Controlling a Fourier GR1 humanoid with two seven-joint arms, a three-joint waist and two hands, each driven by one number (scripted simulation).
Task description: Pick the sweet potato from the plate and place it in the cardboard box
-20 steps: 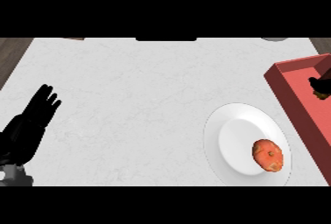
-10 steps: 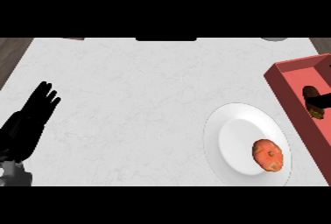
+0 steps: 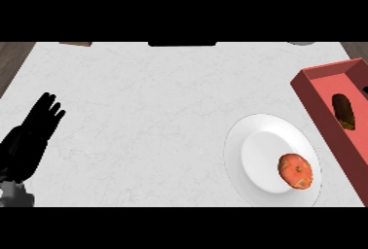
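Head view: dark oblong thing in the red box, left robot hand well off to the plate's left.

The white plate (image 3: 237,151) lies on the pale table (image 3: 158,107), and a round orange-red, tomato-like thing rests in its dish, toward the near right side, with nothing on or over it. Just right of the plate, almost touching its rim, stands a red open box (image 3: 327,80); a dark oblong thing lies inside it, and I cannot tell what it is. Far beyond the plate, a black strip (image 3: 181,44) sits at the table's far edge. The left robot hand (image 3: 28,146) shows near the view's left edge, fingers straight and a little spread, holding nothing, with bare table between it and the plate. The dark oblong thing is well apart from it.
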